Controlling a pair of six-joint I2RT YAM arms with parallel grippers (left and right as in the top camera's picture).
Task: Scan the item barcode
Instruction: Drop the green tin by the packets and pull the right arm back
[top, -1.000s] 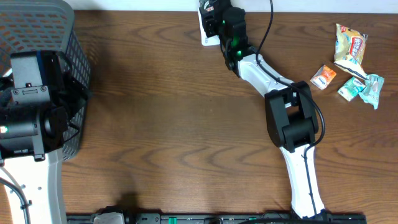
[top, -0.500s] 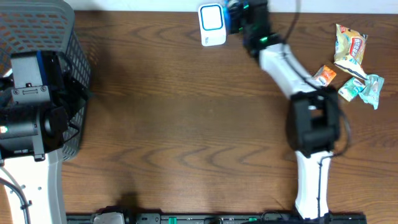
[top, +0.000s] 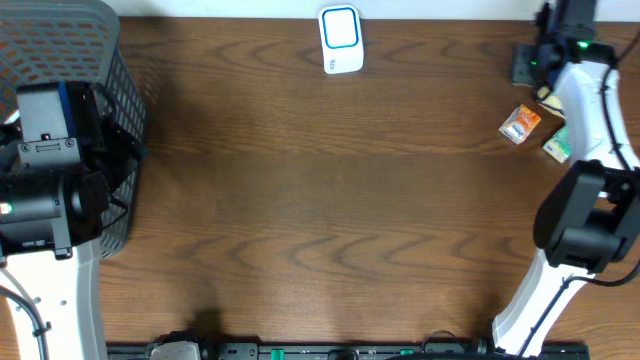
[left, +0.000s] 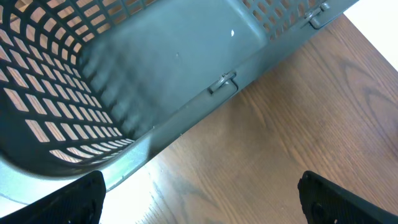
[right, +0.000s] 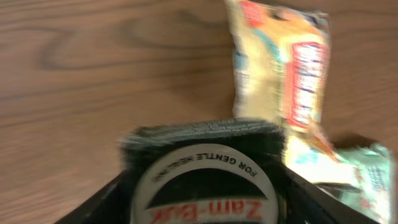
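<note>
R gripper (right: 205, 179) first. On the R wrist cam a dark box with a round label (right: 208, 196) sits between the two fingers (right: 102, 202), low in the pic and close to the lens. Its label reads "Zam-Buk" and "FOR GENTLE...", and a dark green edge shows above the label. The fingers flank it on both sides, but the pic is blurred, so I can't tell whether they're clamped on it or standing just off it. I also can't see whether the box is resting on the wood or lifted.

Beyond the box lies a yellow snack bag (right: 280, 68) w/ a red label, flat on the table (top: 320, 200). A teal wrapper (right: 351, 171) is just beside the bag's lower end.

From overhead, the R arm (top: 590, 100) reaches into the far R corner of the table. A dark block (top: 522, 63) sits just L of the wrist; I can't confirm it's the box. Near the arm are an orange pkt (top: 520, 125) and a green pkt (top: 556, 148), the latter partly under the arm. The scanner (top: 340, 40), white w/ a blue-framed window, is at the far edge around mid-table, well apart from the R gripper, so the box is nowhere near it.

L side: the L gripper (left: 199, 205) has its fingertips wide apart at the bottom corners of its cam, w/ nothing between them, so it's open. It hangs over bare wood just beside the grey mesh basket (left: 186, 62), which stands at the table's L end.
</note>
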